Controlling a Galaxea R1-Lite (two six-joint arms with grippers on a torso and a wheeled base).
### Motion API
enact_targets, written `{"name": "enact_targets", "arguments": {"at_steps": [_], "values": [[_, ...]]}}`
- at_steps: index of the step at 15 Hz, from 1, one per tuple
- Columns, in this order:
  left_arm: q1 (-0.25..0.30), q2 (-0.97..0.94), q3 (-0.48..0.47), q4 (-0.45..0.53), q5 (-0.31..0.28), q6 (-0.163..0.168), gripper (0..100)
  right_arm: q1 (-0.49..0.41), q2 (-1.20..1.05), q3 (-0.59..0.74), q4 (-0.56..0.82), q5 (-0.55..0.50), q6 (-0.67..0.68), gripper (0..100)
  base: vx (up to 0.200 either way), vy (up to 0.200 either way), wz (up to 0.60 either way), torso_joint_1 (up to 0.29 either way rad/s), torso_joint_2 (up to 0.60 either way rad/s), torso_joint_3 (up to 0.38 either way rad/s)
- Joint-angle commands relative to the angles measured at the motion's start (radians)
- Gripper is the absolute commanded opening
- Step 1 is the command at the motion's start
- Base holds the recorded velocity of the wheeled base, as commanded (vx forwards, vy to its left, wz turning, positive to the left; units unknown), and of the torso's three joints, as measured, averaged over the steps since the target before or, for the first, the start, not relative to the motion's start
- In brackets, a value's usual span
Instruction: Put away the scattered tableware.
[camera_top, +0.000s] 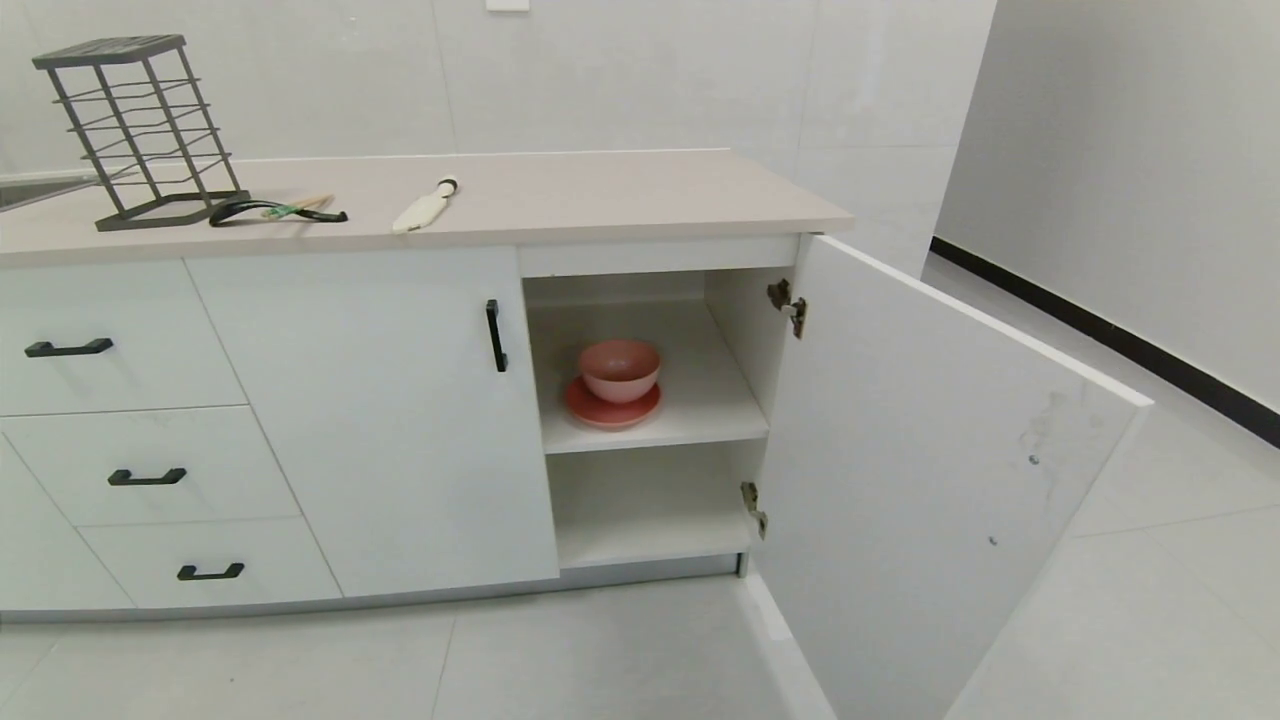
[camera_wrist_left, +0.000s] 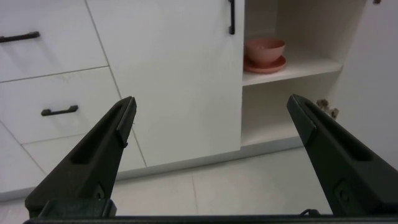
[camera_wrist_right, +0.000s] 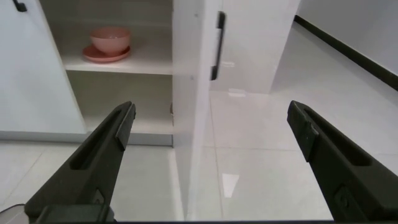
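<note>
At mid-frame of the head view, pink bowl (camera_top: 619, 368) seated on red plate (camera_top: 611, 412) on the upper shelf (camera_top: 700, 395) of the cabinet, with door (camera_top: 930, 480) swung open toward lower right. At upper left on the countertop (camera_top: 620, 195): wire rack (camera_top: 140, 130), black utensil (camera_top: 240, 210) against wooden sticks (camera_top: 298, 207), and just right of these a white-handled tool (camera_top: 425, 206). Left gripper (camera_wrist_left: 211, 99) and right gripper (camera_wrist_right: 211, 104) both spread wide apart, clamped on nothing, facing the cabinet

I am counting one bowl (camera_top: 619, 368), one plate (camera_top: 611, 408), one cream utensil (camera_top: 425, 205), one black-handled utensil (camera_top: 255, 209) and one wire rack (camera_top: 140, 130). I am also recording three drawers (camera_top: 120, 340), two cabinet doors (camera_top: 380, 420) and two shelves (camera_top: 700, 400).
</note>
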Motion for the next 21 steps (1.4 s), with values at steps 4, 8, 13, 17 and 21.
{"name": "enact_targets", "arguments": {"at_steps": [4, 8, 13, 17, 21], "values": [[0.000, 0.002, 0.000, 0.000, 0.002, -0.001, 100, 0.000, 0.002, 0.000, 0.001, 0.001, 0.000, 100, 0.000, 0.000, 0.00, 0.000, 0.00, 0.000], [0.000, 0.002, 0.000, 0.000, 0.004, 0.001, 100, 0.000, 0.002, 0.000, 0.000, 0.000, 0.000, 100, 0.000, -0.200, 0.00, 0.000, 0.00, 0.002], [0.000, 0.002, 0.000, 0.000, 0.002, -0.012, 100, 0.000, 0.002, 0.000, 0.000, 0.001, 0.005, 100, 0.000, -0.080, 0.00, 0.002, 0.00, 0.000], [0.000, 0.002, 0.000, 0.000, 0.002, -0.007, 100, 0.000, 0.002, 0.000, 0.000, 0.001, 0.006, 100, -0.100, 0.000, 0.00, 0.006, 0.00, 0.000], [0.000, 0.002, 0.000, 0.000, 0.002, -0.012, 100, 0.000, 0.002, 0.000, 0.001, 0.001, 0.006, 100, -0.200, 0.000, 0.00, 0.009, 0.00, 0.007]]}}
